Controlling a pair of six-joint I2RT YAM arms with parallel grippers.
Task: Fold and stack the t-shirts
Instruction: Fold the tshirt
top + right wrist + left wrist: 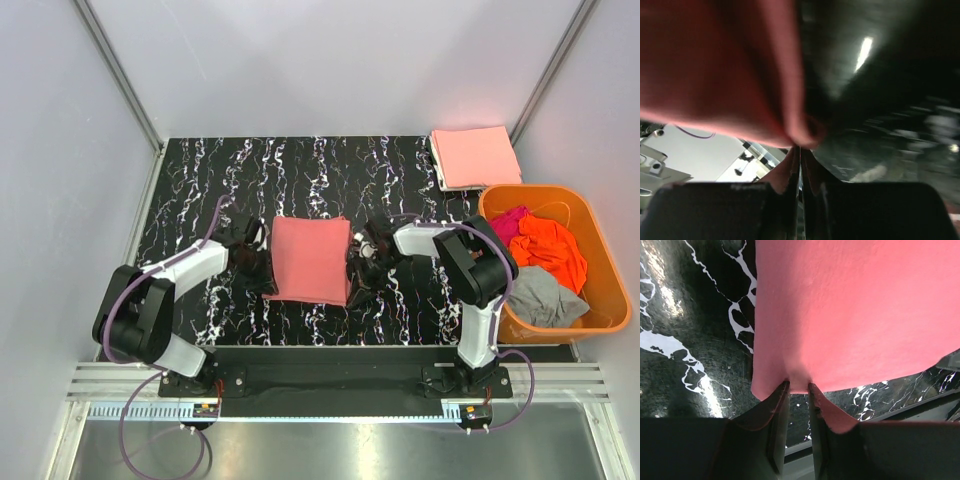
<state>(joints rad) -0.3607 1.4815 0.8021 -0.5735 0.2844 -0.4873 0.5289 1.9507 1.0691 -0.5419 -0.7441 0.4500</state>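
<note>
The left gripper (799, 386) is pinched to a narrow slit on the left edge of the salmon-pink t-shirt (855, 310), with a tuck of cloth caught between the fingers. The right gripper (800, 148) is closed almost completely on the opposite edge, its fingers meeting on a bunched fold. That view is blurred, so little beyond the cloth can be made out. From above, the folded shirt is a rough square at the middle of the marbled black worktop (200, 180), nearer its front edge, with both fingertips in view at its front corners. A folded peach-pink t-shirt (475, 157) lies at the far right corner. At the right edge an orange basket (540, 189) holds a magenta t-shirt (510, 222), a bright orange t-shirt (550, 248) and a grey t-shirt (545, 298), all crumpled.
</note>
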